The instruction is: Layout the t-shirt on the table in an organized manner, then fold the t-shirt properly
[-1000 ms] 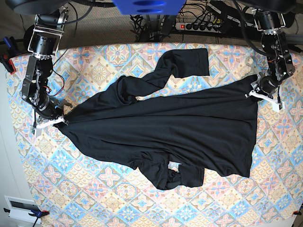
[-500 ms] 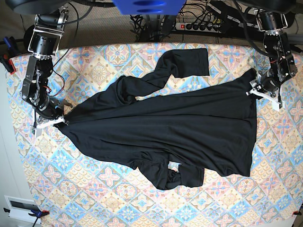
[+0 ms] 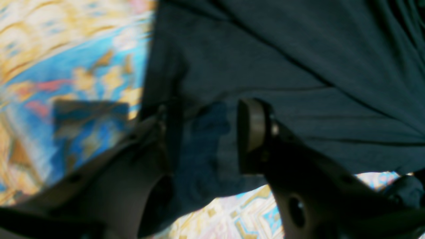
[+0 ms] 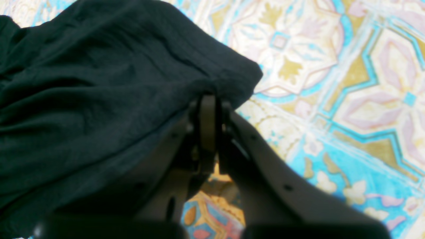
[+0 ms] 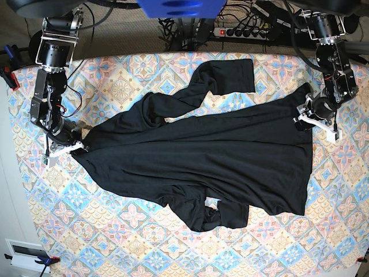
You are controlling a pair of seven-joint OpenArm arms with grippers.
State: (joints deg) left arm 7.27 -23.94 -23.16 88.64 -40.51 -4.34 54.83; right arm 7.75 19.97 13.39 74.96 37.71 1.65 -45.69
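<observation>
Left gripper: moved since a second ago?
Yes. In the base view the left gripper slid inward over the t-shirt, away from the table edge, and its jaws opened.

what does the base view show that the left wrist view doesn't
Only the base view shows the whole t-shirt spread across the table, both sleeves, and the right gripper pinching one edge. Only the left wrist view shows the left gripper up close, jaws apart, with dark fabric between them. Both show the black shirt on the patterned cloth.
</observation>
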